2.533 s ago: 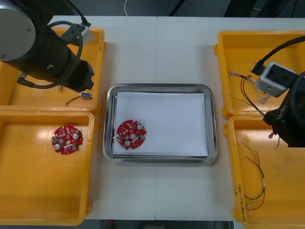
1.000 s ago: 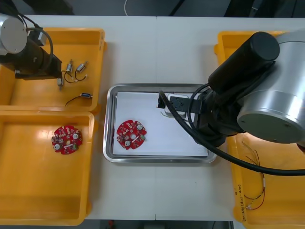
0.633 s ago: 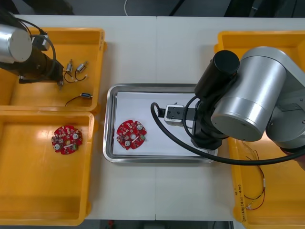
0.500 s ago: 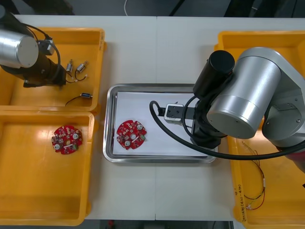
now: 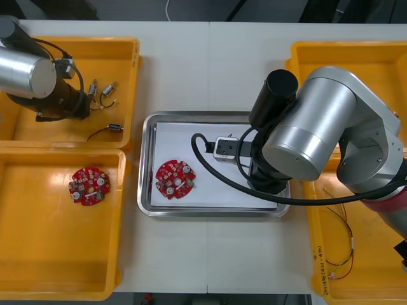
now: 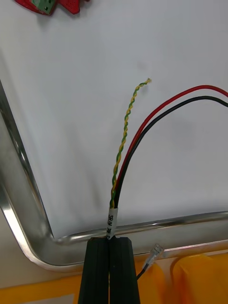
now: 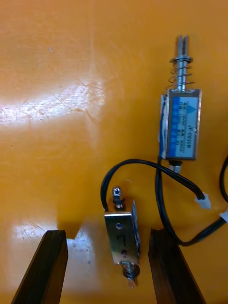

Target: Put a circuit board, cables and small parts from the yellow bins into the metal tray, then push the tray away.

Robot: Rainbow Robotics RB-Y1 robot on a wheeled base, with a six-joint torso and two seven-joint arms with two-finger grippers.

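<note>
The right pincer [image 6: 112, 240] is clamped on a cable [image 6: 124, 156] at its labelled sleeve, over the right side of the tray [image 6: 28, 209]. The strands reach out above the white liner. The cable looks light and limp, so it would likely trail and spring, and the bundled sleeve is the sound place to hold it.

The left pincer [image 7: 108, 232] stands wide in the far left bin [image 5: 121, 51], straddling a small part [image 7: 124, 240]. The part seems stiff, smooth and likely slippery. It is best gripped across its flat body, not by its wire.
</note>
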